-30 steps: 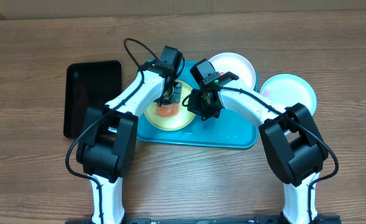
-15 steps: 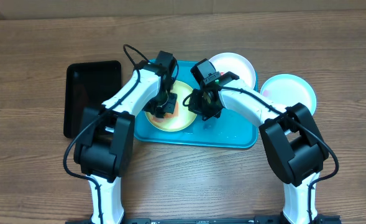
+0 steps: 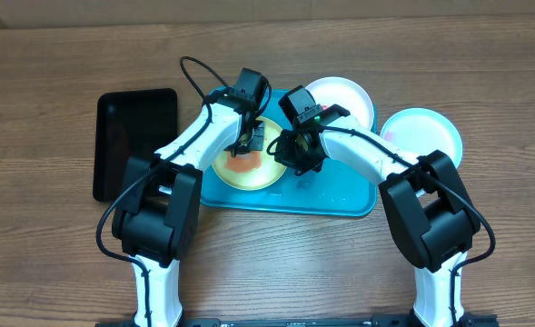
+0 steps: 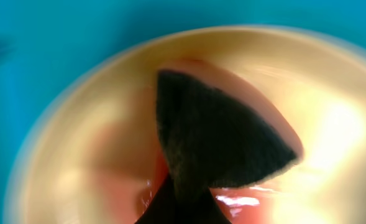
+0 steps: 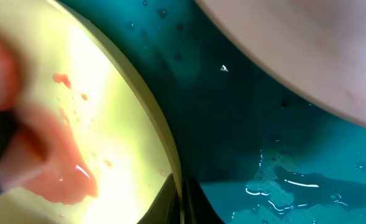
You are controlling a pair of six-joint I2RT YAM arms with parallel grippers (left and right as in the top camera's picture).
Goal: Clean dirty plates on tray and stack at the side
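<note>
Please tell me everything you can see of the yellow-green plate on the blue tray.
The yellow-green plate is round, shallow and glossy, plastic by its look. It lies flat in the left part of the turquoise tray. A wet red smear covers its middle. The left gripper presses a dark pad on the smear; the right gripper seems to pinch its rim.

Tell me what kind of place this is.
Probably a robotics lab bench staged for dishwashing, not a real kitchen: two robot arms stand at a wooden table, a sponge lies against a red-smeared yellow-green plate on a turquoise tray, and no sink shows.
</note>
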